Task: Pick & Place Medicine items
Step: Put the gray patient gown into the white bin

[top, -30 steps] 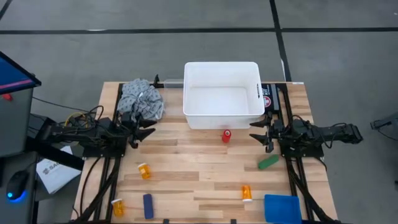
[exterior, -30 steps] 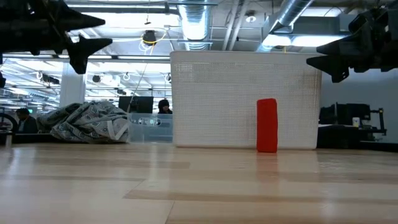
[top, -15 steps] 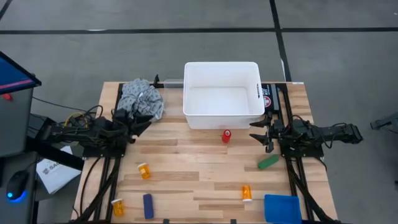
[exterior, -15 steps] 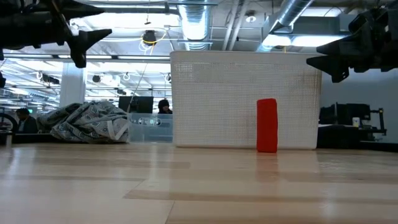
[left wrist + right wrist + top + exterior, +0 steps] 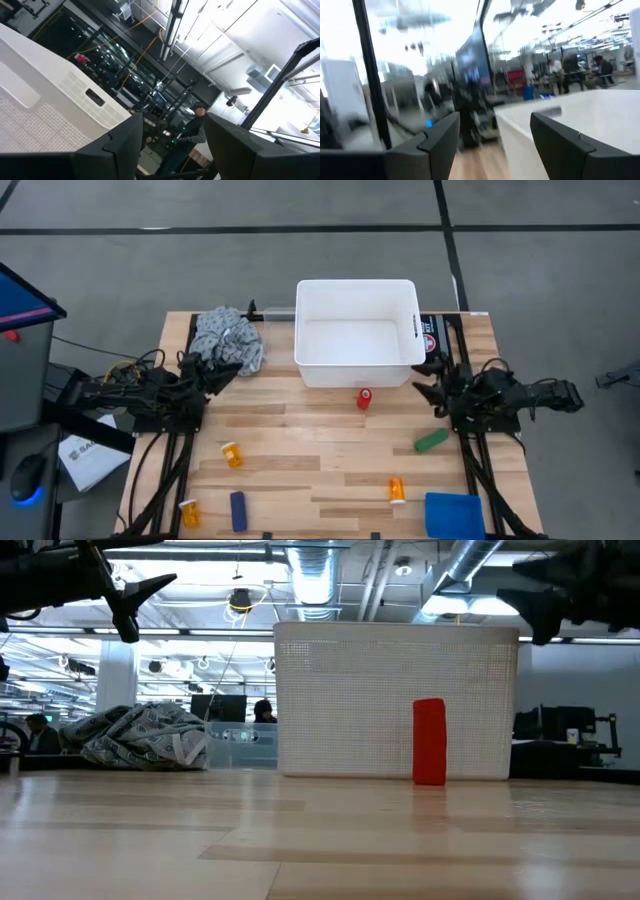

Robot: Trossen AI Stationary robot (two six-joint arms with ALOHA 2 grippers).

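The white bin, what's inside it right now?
From above, the white bin shows only its bare white floor; no pill bottles are in it. The strip under its near wall is hidden.

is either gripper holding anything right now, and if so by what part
Nothing is held. The left gripper and the right gripper both hang open and empty above the table; the three pill bottles lie untouched.

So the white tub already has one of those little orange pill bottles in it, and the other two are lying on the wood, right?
Not quite. The high view shows the white tub with nothing in it. All three orange pill bottles lie on the wood: one left of centre, one near the front left corner, one toward the front right.
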